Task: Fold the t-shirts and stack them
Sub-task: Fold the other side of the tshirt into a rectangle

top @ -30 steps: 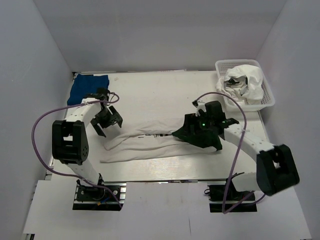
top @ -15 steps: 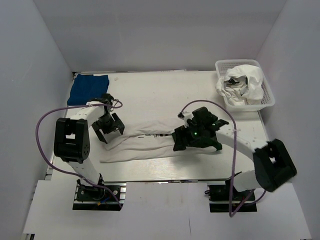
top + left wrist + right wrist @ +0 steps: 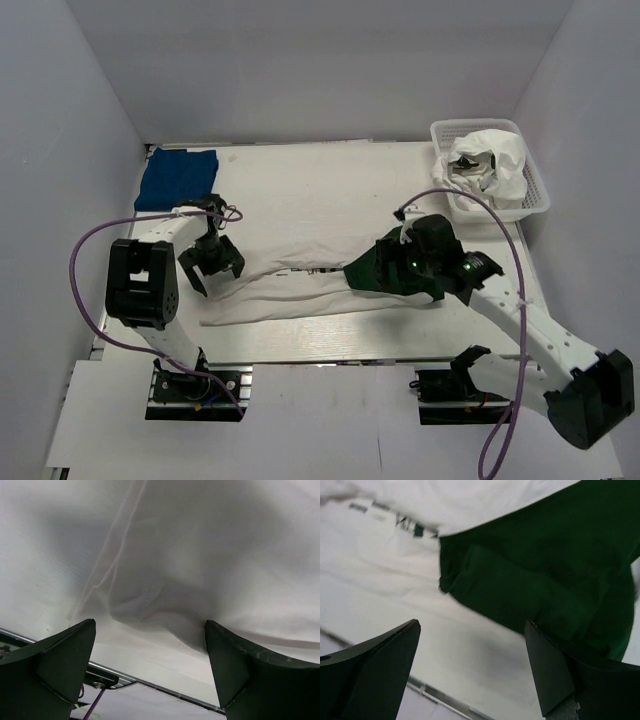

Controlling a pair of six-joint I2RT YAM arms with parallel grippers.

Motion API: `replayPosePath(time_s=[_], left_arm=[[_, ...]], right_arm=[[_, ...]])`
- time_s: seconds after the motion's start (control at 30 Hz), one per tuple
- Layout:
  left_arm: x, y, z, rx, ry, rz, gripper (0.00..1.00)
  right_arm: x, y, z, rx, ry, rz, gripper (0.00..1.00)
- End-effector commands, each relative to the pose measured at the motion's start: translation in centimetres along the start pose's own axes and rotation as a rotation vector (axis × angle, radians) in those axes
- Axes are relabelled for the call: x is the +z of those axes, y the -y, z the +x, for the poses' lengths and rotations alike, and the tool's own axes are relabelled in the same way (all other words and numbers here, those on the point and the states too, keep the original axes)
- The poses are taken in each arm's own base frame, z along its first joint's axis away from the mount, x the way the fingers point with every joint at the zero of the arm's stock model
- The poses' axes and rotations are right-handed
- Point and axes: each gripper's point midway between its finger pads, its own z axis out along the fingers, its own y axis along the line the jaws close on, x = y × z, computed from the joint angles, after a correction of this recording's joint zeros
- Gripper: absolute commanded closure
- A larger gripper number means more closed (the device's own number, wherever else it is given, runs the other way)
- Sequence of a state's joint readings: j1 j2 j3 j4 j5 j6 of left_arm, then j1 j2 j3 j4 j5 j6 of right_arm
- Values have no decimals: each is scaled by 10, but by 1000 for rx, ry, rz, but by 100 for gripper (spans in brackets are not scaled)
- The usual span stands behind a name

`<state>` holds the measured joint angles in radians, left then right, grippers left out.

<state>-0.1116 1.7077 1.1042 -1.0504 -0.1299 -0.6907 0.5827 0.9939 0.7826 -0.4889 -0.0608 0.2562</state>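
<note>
Counter (image 3: 320,180): carries all the work items.

White tee with green sleeves (image 3: 300,290): lies mid-counter as a long, narrow band running left to right, its green sleeve (image 3: 545,570) bunched at the right end. Judged half-folded lengthwise, so both ends need handling together.

Basket (image 3: 535,190): far right corner, holding crumpled white clothing. Judged to be the supply of unfolded items.

Blue tee (image 3: 177,177): folded flat at the far left corner, well apart from the white tee. It probably marks the stack site.

Left hand (image 3: 211,262): jaws spread wide over a soft ridge of white cloth at the band's left end, gripping nothing. Its wrist view shows no finger touching the fabric.

Right hand (image 3: 385,270): jaws equally wide over the green sleeve, empty. This looks like a lined-up pinch, not a hold.

Change noted: over the last second the left hand has drifted nearer along the band's end, while the right arm's elbow has swung outward to the right. The white tee itself appears unmoved.
</note>
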Motion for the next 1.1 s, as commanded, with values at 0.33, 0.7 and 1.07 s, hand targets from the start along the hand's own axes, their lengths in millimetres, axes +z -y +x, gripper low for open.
replayPosePath(time_s=[0.33,0.7,1.07], left_arm=[[-9,-17,17,-92,-8,-46,0],[8,-5,26,-148,-63,-11,20],[5,-6,14,-196,-27,-50,100]], right_arm=[[67,50,23,182,-190,298,10],[68,55,50,219,-245,298,10],[63,66,65,229,-260,334,10]])
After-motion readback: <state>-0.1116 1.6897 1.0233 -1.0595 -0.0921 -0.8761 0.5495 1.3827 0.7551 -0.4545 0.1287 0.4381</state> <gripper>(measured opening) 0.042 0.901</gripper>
